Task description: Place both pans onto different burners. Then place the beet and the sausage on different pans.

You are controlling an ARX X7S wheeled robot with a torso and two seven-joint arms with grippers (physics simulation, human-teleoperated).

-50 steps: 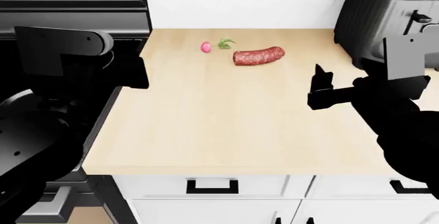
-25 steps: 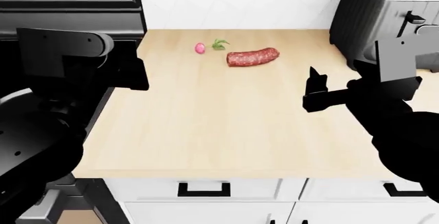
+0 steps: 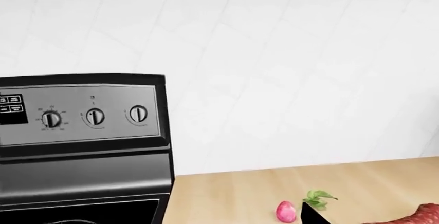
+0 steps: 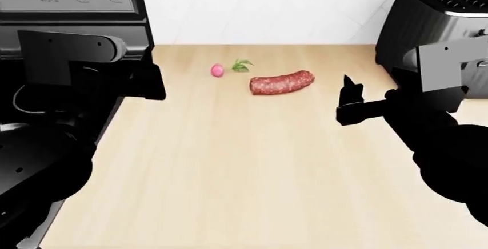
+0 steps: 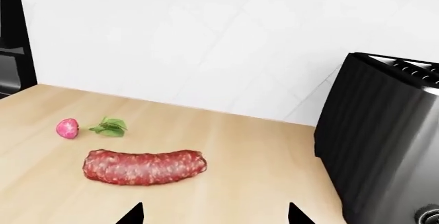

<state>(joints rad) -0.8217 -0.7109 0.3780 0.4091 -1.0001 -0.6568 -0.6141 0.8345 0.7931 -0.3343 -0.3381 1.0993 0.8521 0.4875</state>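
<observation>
Sausage (image 4: 282, 83): we log it on the wooden counter (image 4: 228, 169), long axis running 9-to-3 across the head view, the 3 o'clock end tipped slightly toward the wall. Beet (image 4: 217, 70) sits near it at its 10 o'clock, apart, leaves toward the sausage.

Right gripper (image 5: 214, 215): empty, fingertips spread wide; sausage lies ahead at about its 11 o'clock, broadside to the jaws. We judge this arm the nearer one.

Left gripper (image 4: 145, 80): over the counter's stove-side edge, beet and sausage off at its 2 to 3 o'clock; opening cannot be told.

Pans: partly in view on the stove, behind the left arm
</observation>
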